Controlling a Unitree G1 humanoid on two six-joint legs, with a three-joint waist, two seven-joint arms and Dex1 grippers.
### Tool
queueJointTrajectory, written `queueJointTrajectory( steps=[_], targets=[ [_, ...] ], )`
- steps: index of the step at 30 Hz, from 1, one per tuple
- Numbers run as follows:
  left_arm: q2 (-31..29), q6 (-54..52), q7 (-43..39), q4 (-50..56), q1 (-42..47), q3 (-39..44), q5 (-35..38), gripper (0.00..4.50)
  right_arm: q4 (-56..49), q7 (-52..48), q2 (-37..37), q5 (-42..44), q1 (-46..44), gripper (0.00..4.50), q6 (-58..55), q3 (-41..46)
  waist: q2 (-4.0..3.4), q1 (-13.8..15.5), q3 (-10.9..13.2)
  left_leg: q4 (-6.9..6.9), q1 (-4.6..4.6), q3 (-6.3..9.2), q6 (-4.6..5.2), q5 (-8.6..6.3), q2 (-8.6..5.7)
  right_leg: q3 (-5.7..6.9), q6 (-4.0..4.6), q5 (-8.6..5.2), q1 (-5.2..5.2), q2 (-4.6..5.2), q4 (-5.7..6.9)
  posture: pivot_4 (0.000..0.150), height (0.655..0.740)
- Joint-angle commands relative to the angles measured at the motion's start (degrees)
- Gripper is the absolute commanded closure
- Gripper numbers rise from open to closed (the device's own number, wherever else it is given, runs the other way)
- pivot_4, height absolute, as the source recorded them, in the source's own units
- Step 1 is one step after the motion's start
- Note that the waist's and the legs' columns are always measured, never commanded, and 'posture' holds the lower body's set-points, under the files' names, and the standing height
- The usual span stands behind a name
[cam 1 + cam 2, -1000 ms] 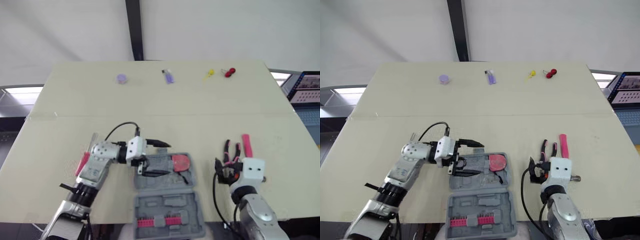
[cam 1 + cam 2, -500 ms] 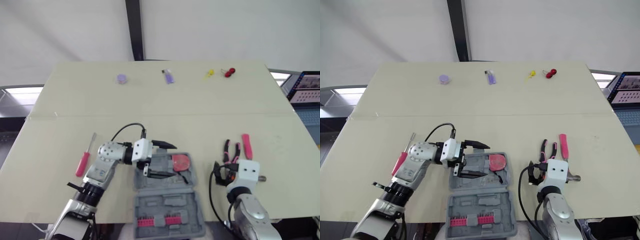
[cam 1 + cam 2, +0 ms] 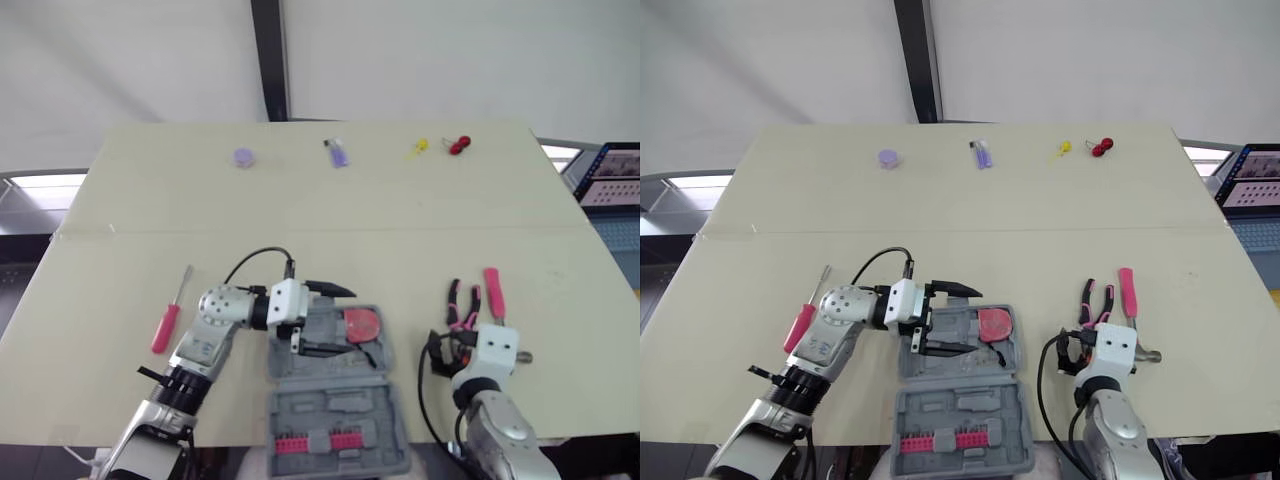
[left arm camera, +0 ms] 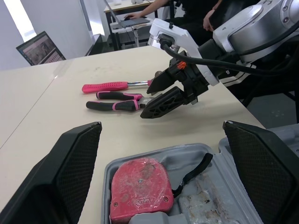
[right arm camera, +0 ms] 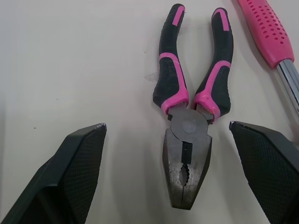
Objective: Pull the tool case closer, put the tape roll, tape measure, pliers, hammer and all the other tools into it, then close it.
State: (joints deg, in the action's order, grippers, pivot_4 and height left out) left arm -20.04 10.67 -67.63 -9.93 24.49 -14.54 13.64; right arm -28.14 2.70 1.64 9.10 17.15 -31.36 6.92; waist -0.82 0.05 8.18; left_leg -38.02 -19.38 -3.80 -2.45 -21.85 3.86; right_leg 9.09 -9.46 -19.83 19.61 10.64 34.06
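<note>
Right claw [image 5: 167, 124] released wide, pliers [image 5: 188, 126] lying just ahead of it, left claw [image 3: 968, 321] released over tool case [image 3: 960, 405]

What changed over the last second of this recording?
The left gripper moved slightly toward the robot's right, farther over the open tool case, and its arm uncovered the screwdriver handle. The right gripper drew back a little toward the robot. Both sets of jaws stayed open, holding nothing. The tape measure, pliers and hammer stayed put.
</note>
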Motion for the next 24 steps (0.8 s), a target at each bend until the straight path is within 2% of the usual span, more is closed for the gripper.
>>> queueJointTrajectory(
  steps=[1,24],
  targets=[
    [0.6,0.8,0.5,1.0,-0.1,-0.1,0.1,0.00,0.1,0.2,-0.5,0.0,0.3,0.05,0.3,0.1,0.00,0.0,0.0,0.00,0.00,0.00,0.00,0.00,0.00,0.00,0.00,0.00,0.00,0.00,0.00,0.150,0.7400],
    [2.0,0.2,2.0,1.4,0.1,-0.6,-0.3,0.00,4.0,3.2,-2.7,-0.6,-3.2,0.05,-0.2,1.6,0.00,-0.2,0.0,-0.07,0.01,0.00,0.00,0.00,0.00,-0.02,0.00,0.00,-0.01,0.00,0.04,0.150,0.7400]
  ],
)
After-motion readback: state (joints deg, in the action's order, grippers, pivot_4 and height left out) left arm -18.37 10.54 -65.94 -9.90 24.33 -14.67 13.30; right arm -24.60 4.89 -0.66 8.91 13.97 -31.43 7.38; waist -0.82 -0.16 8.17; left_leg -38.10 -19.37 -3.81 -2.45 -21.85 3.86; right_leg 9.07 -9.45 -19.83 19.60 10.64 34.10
